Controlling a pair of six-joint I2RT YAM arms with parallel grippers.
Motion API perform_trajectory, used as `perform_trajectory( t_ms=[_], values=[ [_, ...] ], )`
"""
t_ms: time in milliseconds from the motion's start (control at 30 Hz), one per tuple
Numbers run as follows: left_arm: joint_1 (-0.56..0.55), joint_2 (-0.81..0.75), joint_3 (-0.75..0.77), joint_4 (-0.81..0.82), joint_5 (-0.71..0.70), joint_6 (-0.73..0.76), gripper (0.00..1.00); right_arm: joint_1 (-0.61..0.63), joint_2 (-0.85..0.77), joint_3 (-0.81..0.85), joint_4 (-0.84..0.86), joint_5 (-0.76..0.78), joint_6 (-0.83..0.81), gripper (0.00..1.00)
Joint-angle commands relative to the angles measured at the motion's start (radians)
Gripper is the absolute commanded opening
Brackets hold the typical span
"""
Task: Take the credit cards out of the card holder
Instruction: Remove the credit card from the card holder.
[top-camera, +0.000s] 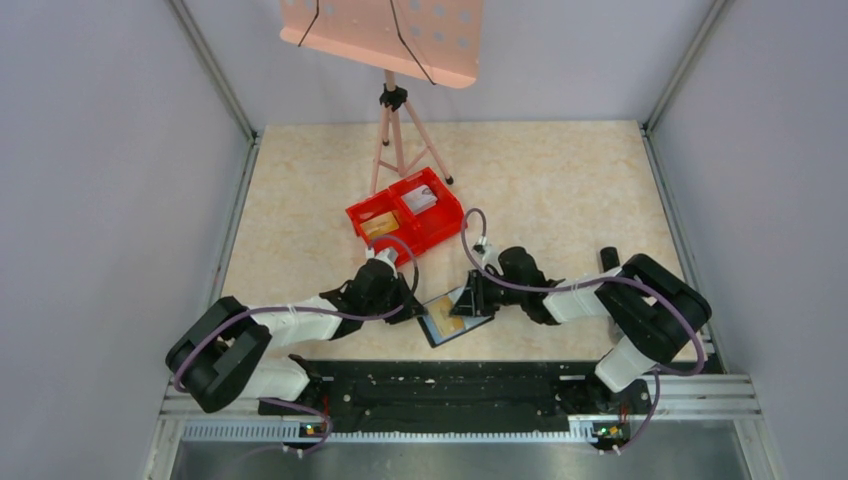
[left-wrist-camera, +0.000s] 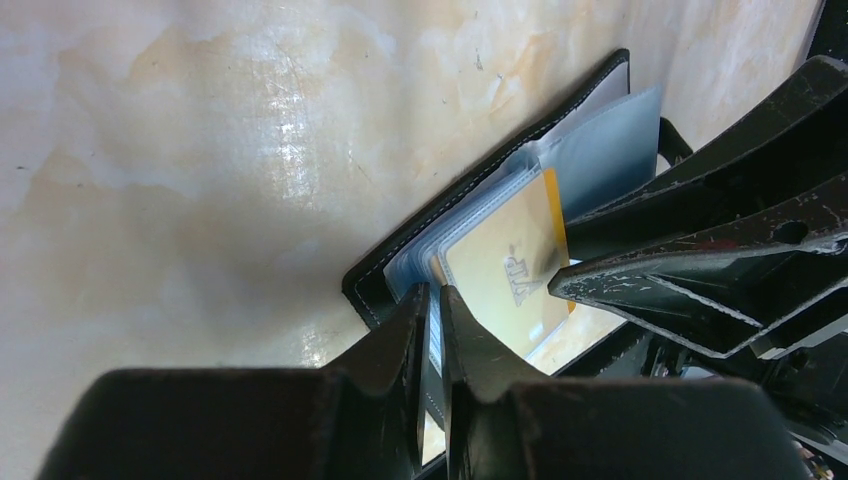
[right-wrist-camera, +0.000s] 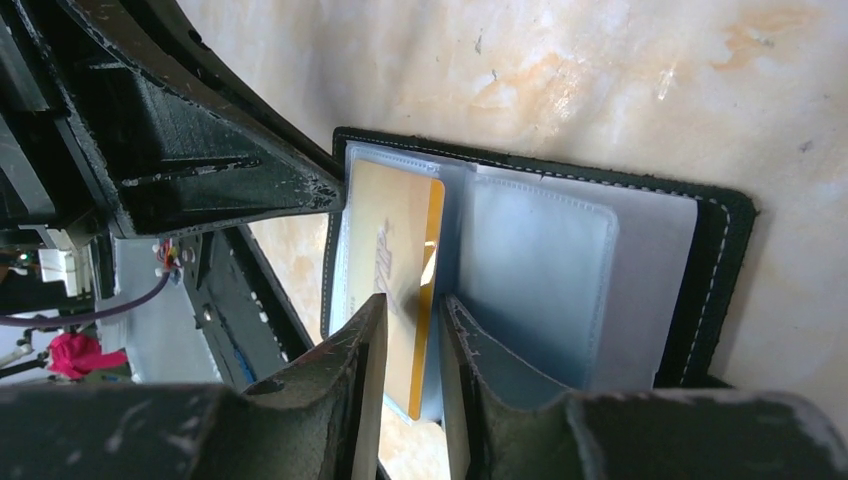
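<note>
The black card holder (top-camera: 452, 322) lies open on the worktop (top-camera: 570, 190) between the two arms, near the front edge. The left claw (left-wrist-camera: 432, 318) is clenched on the holder's left edge, seemingly anchoring it. The right claw (right-wrist-camera: 412, 335) is closing on a gold credit card (right-wrist-camera: 385, 240) still in its clear pocket. Extraction is in hand; next needs a straight pull along the pocket while the left holds firm
</note>
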Motion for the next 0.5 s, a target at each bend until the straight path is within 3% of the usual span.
perform_trajectory(
  t_ms=[0, 233, 467],
  values=[
    [-0.005, 0.021, -0.004, -0.006, -0.011, 0.005, 0.14, -0.012, 0.013, -0.021, 0.095, -0.039, 0.022, 0.24],
    [-0.006, 0.031, -0.005, -0.011, -0.022, 0.012, 0.14, -0.028, -0.024, -0.057, 0.133, -0.044, 0.046, 0.01],
    [-0.005, 0.045, -0.009, -0.012, -0.026, 0.014, 0.14, -0.045, -0.056, -0.075, 0.128, -0.045, 0.056, 0.0]
  ],
)
